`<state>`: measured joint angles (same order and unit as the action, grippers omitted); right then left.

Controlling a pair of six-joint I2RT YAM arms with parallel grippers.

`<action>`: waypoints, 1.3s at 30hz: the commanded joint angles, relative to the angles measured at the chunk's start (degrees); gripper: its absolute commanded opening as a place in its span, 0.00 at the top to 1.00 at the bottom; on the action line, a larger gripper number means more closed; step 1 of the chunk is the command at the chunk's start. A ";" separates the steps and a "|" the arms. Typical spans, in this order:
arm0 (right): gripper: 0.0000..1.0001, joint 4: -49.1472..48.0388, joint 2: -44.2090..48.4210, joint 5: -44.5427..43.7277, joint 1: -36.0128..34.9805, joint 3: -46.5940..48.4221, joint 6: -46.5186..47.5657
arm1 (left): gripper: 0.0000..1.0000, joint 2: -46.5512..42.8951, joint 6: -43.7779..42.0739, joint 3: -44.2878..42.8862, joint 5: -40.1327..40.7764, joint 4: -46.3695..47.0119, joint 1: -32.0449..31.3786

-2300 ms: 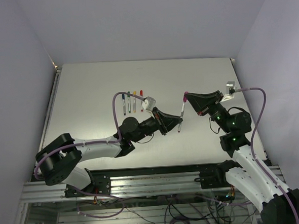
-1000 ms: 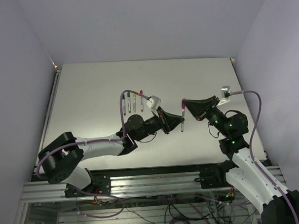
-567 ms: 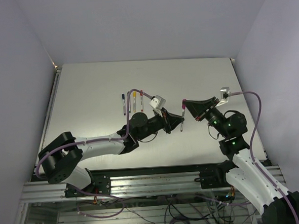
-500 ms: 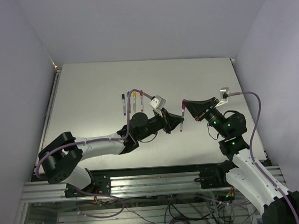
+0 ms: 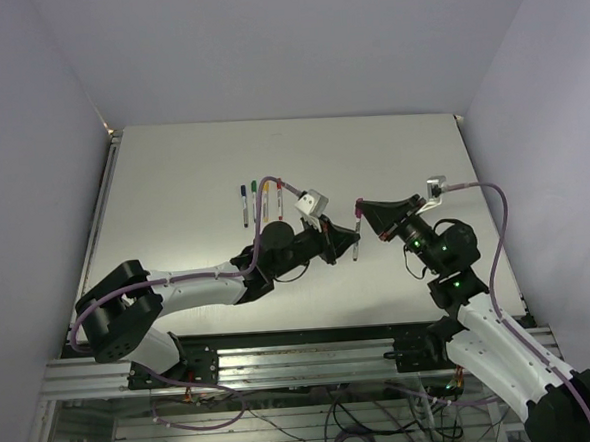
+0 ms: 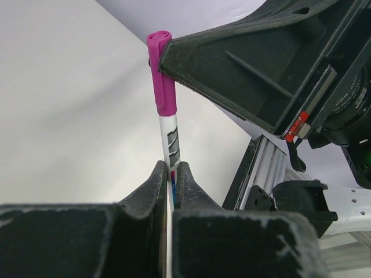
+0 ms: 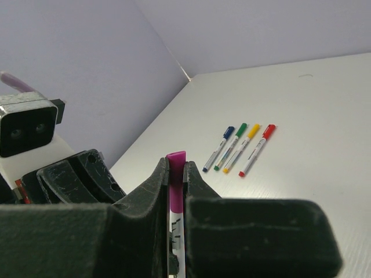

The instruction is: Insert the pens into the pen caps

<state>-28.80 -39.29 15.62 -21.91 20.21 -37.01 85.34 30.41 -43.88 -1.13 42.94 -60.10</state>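
My left gripper [image 5: 353,244] is shut on the lower body of a white pen [image 6: 171,139] and holds it upright above the table. A magenta cap [image 6: 161,75] sits over the pen's top end. My right gripper [image 5: 360,210] is shut on that magenta cap [image 7: 175,174], with its fingers [image 6: 249,63] just above my left gripper [image 6: 171,168]. In the right wrist view the pen body [image 7: 174,231] runs down between the right gripper [image 7: 175,165] fingers. Capped pens lie side by side on the table: blue [image 7: 219,149], green [image 7: 231,146], yellow [image 7: 242,147], red [image 7: 257,149].
In the top view all four capped pens show behind the left arm; its purple cable [image 5: 273,182] partly covers some of them. The table [image 5: 172,178] has walls at the left, back and right.
Both grippers have come down. The right gripper has come down closer to the left one, and the pen shows shorter between them. The capped pens on the table have not moved.
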 commanded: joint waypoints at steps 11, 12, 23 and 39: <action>0.82 11.83 -7.41 -6.05 -2.08 13.91 8.59 | 0.93 -5.75 1.84 0.30 10.09 1.86 1.80; 0.73 11.65 -7.74 -6.65 -2.08 15.43 9.21 | 0.93 -5.34 2.23 0.63 10.89 -0.19 1.80; 0.31 13.86 -4.31 -14.19 -2.13 21.69 11.84 | 0.93 2.06 4.31 -0.17 19.43 -12.59 2.40; 0.31 33.63 3.61 -26.34 -2.10 11.12 7.34 | 0.93 21.99 1.31 -24.88 13.45 -32.99 18.68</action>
<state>0.97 -37.60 -7.40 -24.01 32.08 -28.34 102.41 33.50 -62.48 14.59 18.13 -43.29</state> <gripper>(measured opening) 0.691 0.099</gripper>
